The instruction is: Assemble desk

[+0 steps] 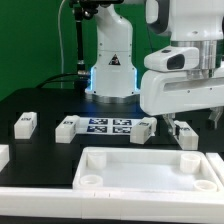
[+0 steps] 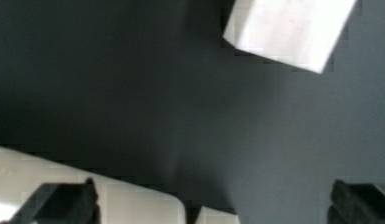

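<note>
The desk's large white rimmed panel lies at the front of the black table, with round sockets at its corners. Three white tagged legs lie behind it: one at the exterior view's left, one further in, and one right of centre. My gripper hangs open just above the table behind the panel's right end, holding nothing. A further white leg lies under it. In the wrist view my gripper shows both dark fingertips wide apart, a panel edge beside one and a white leg farther off.
The marker board lies flat at mid-table between the legs. The robot's base stands behind it with cables to the exterior view's left. Another white part shows at the left edge.
</note>
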Controlling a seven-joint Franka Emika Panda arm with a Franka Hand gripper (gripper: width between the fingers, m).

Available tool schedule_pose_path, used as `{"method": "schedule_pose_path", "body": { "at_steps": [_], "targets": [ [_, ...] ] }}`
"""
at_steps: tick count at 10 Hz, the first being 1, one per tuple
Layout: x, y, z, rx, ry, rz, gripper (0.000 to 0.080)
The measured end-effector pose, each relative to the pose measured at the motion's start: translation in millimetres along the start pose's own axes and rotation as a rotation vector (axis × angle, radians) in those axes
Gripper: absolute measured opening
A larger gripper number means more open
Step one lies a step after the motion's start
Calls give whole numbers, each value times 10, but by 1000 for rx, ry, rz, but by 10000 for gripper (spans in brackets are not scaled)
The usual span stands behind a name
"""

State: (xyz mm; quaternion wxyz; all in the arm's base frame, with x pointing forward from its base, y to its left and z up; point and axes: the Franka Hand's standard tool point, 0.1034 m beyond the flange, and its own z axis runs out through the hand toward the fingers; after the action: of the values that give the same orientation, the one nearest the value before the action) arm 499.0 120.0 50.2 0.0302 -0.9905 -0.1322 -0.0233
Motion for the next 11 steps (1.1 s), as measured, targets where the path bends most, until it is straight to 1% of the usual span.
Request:
{"method": "schedule_pose_path", "body": {
  "at_steps": [2, 3, 5, 6, 8, 9, 10, 11],
  "targets": [
    [-11, -16, 4, 15, -2, 181, 649],
    [-63, -7, 8, 26, -11, 319, 649],
    [-156, -14, 68, 30, -10, 340, 649],
    [-181, -15, 75, 31, -33, 332, 649],
    [-197, -6, 66, 35, -138, 329, 649],
    [-267, -48, 81, 34, -234, 313, 649],
    [-273, -95, 96, 27, -290, 289, 649],
    [-308, -126, 115, 34, -360, 291, 649]
  ]
}}
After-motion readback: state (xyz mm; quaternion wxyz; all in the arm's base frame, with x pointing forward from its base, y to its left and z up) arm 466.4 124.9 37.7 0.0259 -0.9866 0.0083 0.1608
